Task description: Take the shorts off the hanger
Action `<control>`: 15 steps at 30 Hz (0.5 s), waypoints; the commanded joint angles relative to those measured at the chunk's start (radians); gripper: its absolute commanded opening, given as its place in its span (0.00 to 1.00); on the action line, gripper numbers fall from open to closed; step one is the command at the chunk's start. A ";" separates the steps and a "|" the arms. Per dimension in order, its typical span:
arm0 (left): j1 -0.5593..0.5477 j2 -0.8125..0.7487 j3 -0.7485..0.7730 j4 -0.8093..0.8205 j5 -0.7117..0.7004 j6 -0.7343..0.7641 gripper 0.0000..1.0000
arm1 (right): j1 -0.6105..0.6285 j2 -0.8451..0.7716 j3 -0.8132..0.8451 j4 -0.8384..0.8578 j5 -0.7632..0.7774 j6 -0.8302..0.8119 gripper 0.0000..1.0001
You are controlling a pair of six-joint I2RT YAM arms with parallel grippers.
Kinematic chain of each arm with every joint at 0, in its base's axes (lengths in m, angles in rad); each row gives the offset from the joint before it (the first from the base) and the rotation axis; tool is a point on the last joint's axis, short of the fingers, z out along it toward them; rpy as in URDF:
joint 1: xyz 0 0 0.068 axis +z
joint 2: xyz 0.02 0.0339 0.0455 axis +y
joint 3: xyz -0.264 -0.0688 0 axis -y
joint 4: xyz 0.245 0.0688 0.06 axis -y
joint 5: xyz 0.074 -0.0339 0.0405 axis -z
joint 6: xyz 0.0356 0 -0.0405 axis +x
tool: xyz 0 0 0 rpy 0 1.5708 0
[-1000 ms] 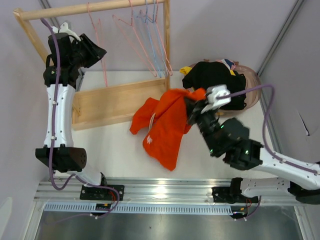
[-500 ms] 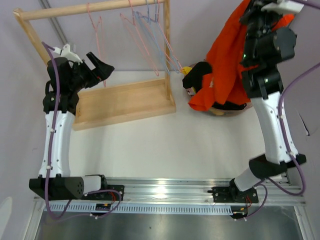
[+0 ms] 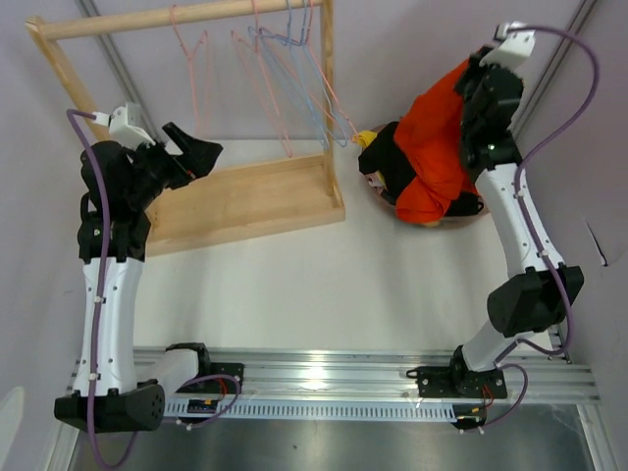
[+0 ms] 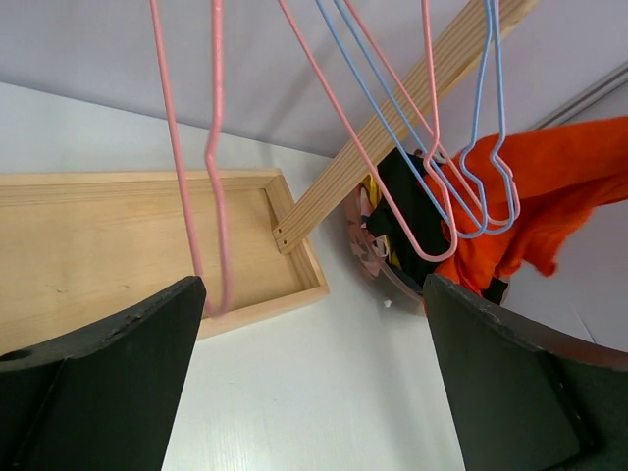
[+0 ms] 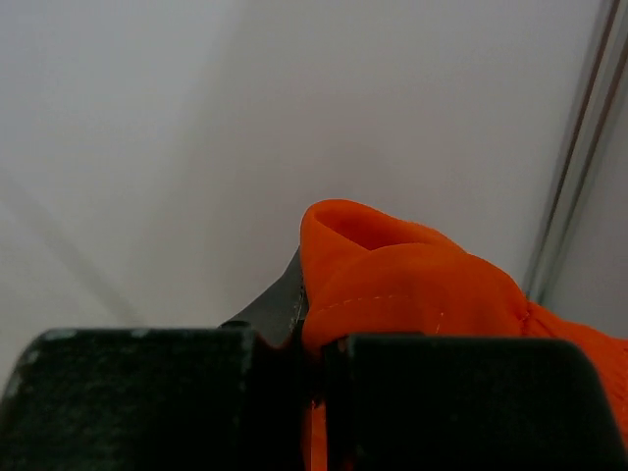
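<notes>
My right gripper (image 3: pixel 481 83) is shut on the bright orange shorts (image 3: pixel 439 147) and holds them raised over the basket at the back right, their lower part draping onto the pile. In the right wrist view the orange fabric (image 5: pixel 402 285) is pinched between the closed fingers. Black shorts (image 3: pixel 390 152) and a bit of yellow (image 3: pixel 365 139) lie in the basket under them. My left gripper (image 3: pixel 201 147) is open and empty up near the hangers; its fingers (image 4: pixel 98 383) frame bare table. Several empty pink and blue hangers (image 3: pixel 285 59) hang on the rack rail.
The wooden rack (image 3: pixel 245 201) with a tray-like base stands at the back left, its upright post (image 3: pixel 327 69) next to the basket (image 3: pixel 432 218). The hangers (image 4: pixel 432 147) dangle close in front of my left wrist camera. A wall runs behind.
My right arm has moved to the back right with the orange shorts, now draping on the basket pile. My left gripper has shifted slightly toward the front. The hangers swing a bit.
</notes>
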 commanded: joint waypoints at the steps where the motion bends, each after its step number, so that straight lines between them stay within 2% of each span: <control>1: 0.000 -0.031 -0.034 0.066 0.020 -0.011 0.99 | -0.004 -0.131 -0.321 0.176 0.004 0.117 0.00; 3: -0.001 -0.034 -0.058 0.069 0.025 -0.015 0.99 | -0.004 -0.168 -0.457 0.224 0.021 0.205 0.00; 4: -0.001 -0.036 -0.060 0.069 0.026 -0.017 0.99 | -0.005 -0.172 -0.577 0.233 0.053 0.239 0.00; 5: 0.000 -0.036 -0.069 0.069 0.025 -0.020 0.99 | -0.007 -0.172 -0.635 0.241 0.060 0.333 0.00; 8: 0.001 -0.042 -0.084 0.072 0.025 -0.021 0.99 | -0.037 -0.119 -0.808 0.283 0.002 0.481 0.00; 12: 0.001 -0.057 -0.100 0.063 0.020 -0.014 0.99 | -0.069 0.022 -0.910 0.344 -0.087 0.705 0.00; 15: 0.001 -0.062 -0.097 0.040 0.008 0.002 0.99 | -0.077 0.131 -0.930 0.402 -0.132 0.762 0.00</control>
